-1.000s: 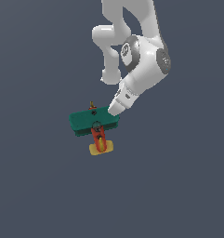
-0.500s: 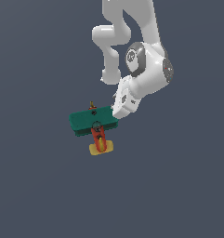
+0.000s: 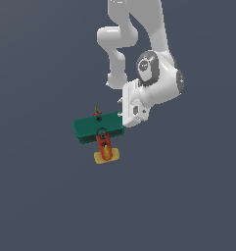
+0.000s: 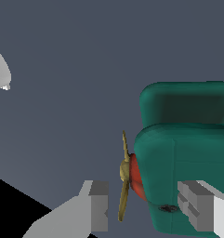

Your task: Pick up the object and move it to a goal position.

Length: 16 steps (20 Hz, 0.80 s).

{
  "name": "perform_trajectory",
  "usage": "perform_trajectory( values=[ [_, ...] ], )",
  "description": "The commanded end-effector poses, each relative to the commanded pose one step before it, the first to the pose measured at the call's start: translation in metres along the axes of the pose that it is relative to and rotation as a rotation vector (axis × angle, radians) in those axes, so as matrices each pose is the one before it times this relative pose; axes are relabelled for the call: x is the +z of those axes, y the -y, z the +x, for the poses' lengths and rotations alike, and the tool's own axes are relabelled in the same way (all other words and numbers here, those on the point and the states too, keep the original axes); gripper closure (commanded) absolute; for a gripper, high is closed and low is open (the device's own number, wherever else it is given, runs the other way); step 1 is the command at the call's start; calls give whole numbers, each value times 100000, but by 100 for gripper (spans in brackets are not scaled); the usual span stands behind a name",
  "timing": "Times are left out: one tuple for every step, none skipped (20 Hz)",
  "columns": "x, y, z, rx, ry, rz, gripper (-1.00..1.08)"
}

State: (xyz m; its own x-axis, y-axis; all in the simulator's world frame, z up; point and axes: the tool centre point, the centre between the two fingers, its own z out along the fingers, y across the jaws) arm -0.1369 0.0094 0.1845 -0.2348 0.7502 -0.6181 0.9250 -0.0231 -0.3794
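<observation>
Resting on plain dark grey ground (image 3: pixel 36 196), the toy airplane (image 3: pixel 99 128) sits ahead of the wide pincer (image 4: pixel 148 211).

A simulated test scene, not any real room. Shown by the flat, featureless slate-grey ground (image 3: pixel 36 196) filling both views with no walls, furniture or horizon, the smooth untextured white robot arm (image 3: pixel 153 83), and the cleanly shaded toy airplane (image 3: pixel 100 130) with plain block colours.
</observation>
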Motion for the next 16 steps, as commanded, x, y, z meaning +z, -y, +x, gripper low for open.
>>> perform_trajectory(
  values=[
    [206,-11,145,-5592,2864,211,-20],
    [76,-10,60,-2178,1114,105,-20],
    [73,-12,59,-2168,1109,116,-20],
    [70,-15,58,-2157,1103,127,-20],
    [67,-17,58,-2146,1098,138,-20],
    [63,-20,57,-2111,1080,146,-20],
    [58,-20,52,-2004,1025,149,-20],
    [52,-22,49,-1894,969,150,-20],
    [47,-22,46,-1785,913,150,-20],
    [43,-22,43,-1676,858,148,-20],
    [38,-22,38,-1563,798,144,-20],
    [34,-22,35,-1455,743,139,-20],
    [32,-21,37,-1367,702,137,-20],
    [28,-20,34,-1264,649,131,-20],
    [22,-20,19,-1122,566,116,-20],
    [17,-20,7,-990,489,102,-20]
  ],
)
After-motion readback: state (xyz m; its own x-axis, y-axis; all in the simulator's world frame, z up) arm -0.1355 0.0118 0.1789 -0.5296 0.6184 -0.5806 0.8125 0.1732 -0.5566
